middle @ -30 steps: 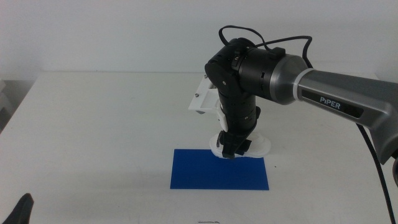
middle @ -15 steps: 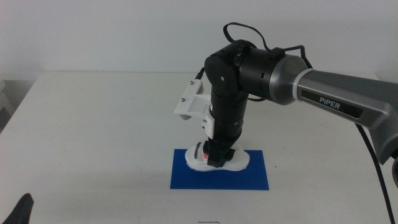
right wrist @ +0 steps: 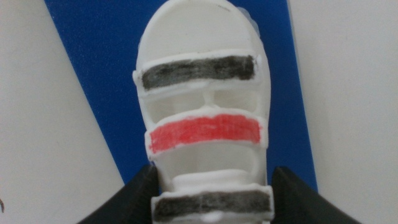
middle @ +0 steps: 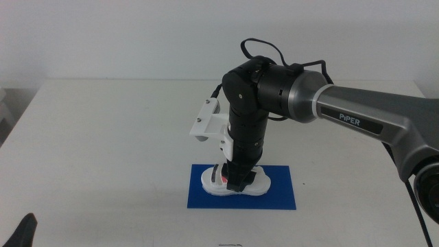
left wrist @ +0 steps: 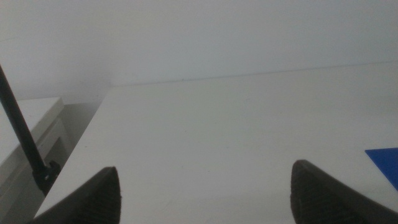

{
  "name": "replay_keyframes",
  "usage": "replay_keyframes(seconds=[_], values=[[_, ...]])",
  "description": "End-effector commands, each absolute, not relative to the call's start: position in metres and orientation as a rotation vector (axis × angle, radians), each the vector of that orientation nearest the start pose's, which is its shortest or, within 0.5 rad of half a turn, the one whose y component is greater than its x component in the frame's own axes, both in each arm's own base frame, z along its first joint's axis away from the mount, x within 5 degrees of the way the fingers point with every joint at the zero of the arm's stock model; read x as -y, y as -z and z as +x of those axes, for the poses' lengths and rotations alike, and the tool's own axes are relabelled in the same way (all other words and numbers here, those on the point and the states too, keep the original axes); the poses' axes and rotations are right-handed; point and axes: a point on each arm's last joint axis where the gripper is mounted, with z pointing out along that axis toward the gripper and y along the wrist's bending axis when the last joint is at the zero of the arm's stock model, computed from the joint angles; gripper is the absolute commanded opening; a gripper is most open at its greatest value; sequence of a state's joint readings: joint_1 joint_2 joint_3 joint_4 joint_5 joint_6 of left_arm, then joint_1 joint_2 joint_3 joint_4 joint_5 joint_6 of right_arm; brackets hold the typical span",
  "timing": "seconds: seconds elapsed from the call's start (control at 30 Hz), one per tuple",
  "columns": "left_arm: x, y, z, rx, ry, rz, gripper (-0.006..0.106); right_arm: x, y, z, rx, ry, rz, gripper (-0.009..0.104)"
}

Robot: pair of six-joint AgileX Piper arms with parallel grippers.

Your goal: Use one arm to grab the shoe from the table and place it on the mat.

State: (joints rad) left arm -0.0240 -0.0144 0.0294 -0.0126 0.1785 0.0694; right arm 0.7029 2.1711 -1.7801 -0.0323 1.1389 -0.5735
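The right arm point(middle: 357, 116) reaches in from the right and points down over the mat point(middle: 278, 197), a dark blue rectangle near the table's front. My right gripper point(middle: 237, 180) is shut on the shoe point(middle: 210, 182), a white sandal with dark and red straps. The shoe lies over the mat's middle and seems to touch it. In the right wrist view the jaws press on both sides of the shoe's middle, with the mat point(right wrist: 99, 74) under it. My left gripper point(left wrist: 205, 186) is open and empty; it waits at the middle view's bottom left corner point(middle: 24, 230).
The white table point(middle: 103, 137) extends around the mat on all sides. A corner of the mat point(left wrist: 387, 158) shows in the left wrist view, along with the table's left edge and a dark cable point(left wrist: 25, 140) beyond it.
My right gripper has carried the shoe from the mat's far edge toward the front and left, and lowered it onto the mat. The left arm has not moved.
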Motion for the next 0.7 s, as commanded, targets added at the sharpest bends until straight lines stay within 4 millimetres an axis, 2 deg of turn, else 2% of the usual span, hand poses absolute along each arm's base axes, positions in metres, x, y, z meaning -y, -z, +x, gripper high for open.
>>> replay_keyframes(seconds=[0.0, 0.07, 0.1, 0.17, 0.27, 0.33, 0.4, 0.5, 0.57, 0.67], values=[[0.002, -0.198, 0.055, -1.571, -0.004, 0.049, 0.094, -0.285, -0.223, 0.345, -2.331, 0.039, -1.762, 0.010], [0.002, -0.198, 0.055, -1.571, -0.004, 0.049, 0.094, -0.285, -0.222, 0.345, -2.332, 0.040, -1.766, 0.020], [0.002, -0.198, 0.055, -1.571, -0.004, 0.049, 0.094, -0.285, -0.222, 0.345, -2.320, 0.042, -1.782, 0.035], [0.002, -0.198, 0.055, -1.571, -0.004, 0.049, 0.094, -0.285, -0.222, 0.345, -2.320, 0.043, -1.789, 0.054], [0.002, -0.198, 0.055, -1.571, -0.004, 0.049, 0.094, -0.285, -0.222, 0.344, -2.323, 0.043, -1.788, 0.080], [0.002, -0.198, 0.055, -1.571, -0.004, 0.049, 0.094, -0.285, -0.223, 0.344, -2.330, 0.033, -1.778, 0.094], [0.002, -0.198, 0.055, -1.571, -0.004, 0.049, 0.094, -0.283, -0.238, 0.341, -2.325, 0.000, -1.725, 0.094], [0.002, -0.198, 0.055, -1.571, -0.004, 0.049, 0.094, -0.275, -0.281, 0.330, -2.280, -0.048, -1.618, 0.094], [0.002, -0.198, 0.055, -1.571, -0.004, 0.049, 0.094, -0.262, -0.313, 0.317, -2.243, -0.079, -1.475, 0.094], [0.002, -0.198, 0.055, -1.571, -0.004, 0.049, 0.094, -0.233, -0.341, 0.295, -2.154, -0.149, -1.233, 0.093]])
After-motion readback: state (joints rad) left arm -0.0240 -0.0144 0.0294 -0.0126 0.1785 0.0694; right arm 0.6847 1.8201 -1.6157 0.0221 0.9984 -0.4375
